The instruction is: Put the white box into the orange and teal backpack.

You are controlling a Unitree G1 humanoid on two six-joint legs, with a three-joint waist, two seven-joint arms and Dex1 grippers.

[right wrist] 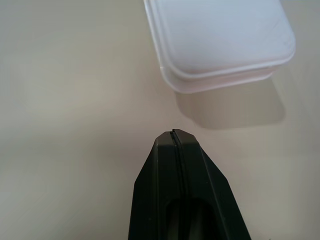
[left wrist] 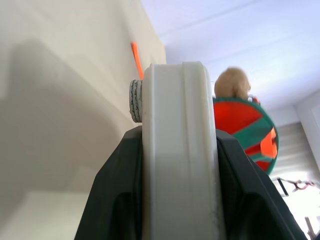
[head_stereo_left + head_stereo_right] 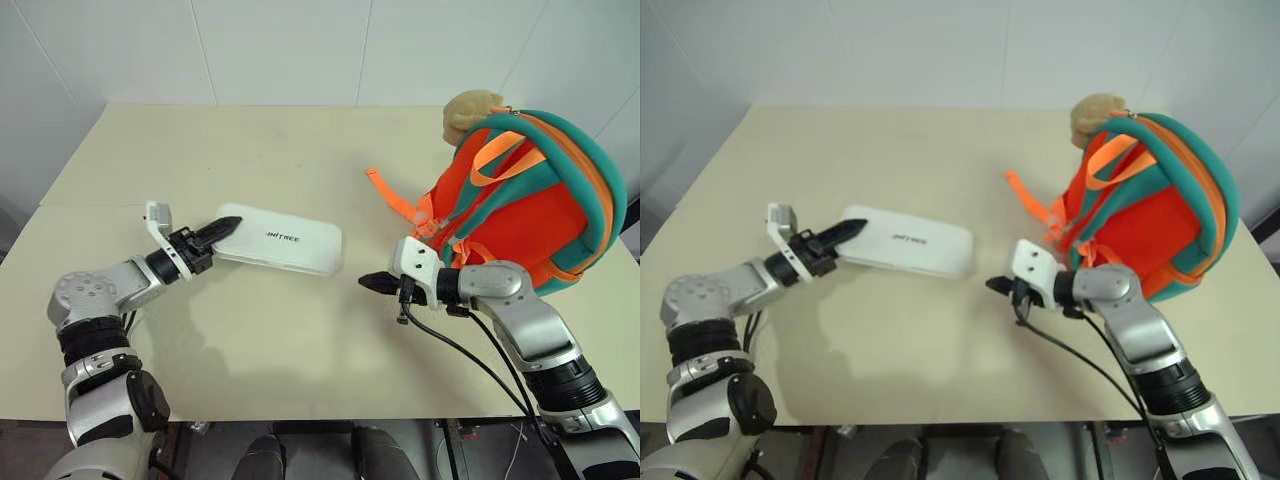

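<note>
Low in the frame of the head views, on either side, the two arms reach over the cream table (image 3: 300,370). At lower right of centre the right gripper (image 3: 377,284) hangs just above the tabletop with its two black fingers pressed flat together, nothing between them; its wrist view shows only a hairline seam where the fingertips (image 1: 176,136) meet, and beyond them one rounded end of the white box (image 1: 220,40) throwing a shadow on the table. Left of centre, the left gripper (image 3: 222,228) is clamped on the near-left end of the white box (image 3: 285,240), its dark fingers (image 2: 117,200) seen in the left wrist view pinching the case's thin edge from both sides, set narrow to the case's thickness. That gripped end looks raised off the table, with a soft shadow beneath; whether the far end touches the surface I cannot tell. Dark lettering runs across the lid. Farther back, at the upper right, the orange and teal backpack (image 3: 540,200) stands well apart from the box, teal padded straps facing the camera, an orange webbing strap (image 3: 392,196) trailing left onto the table, and a tan plush toy (image 3: 470,112) at its top.
</note>
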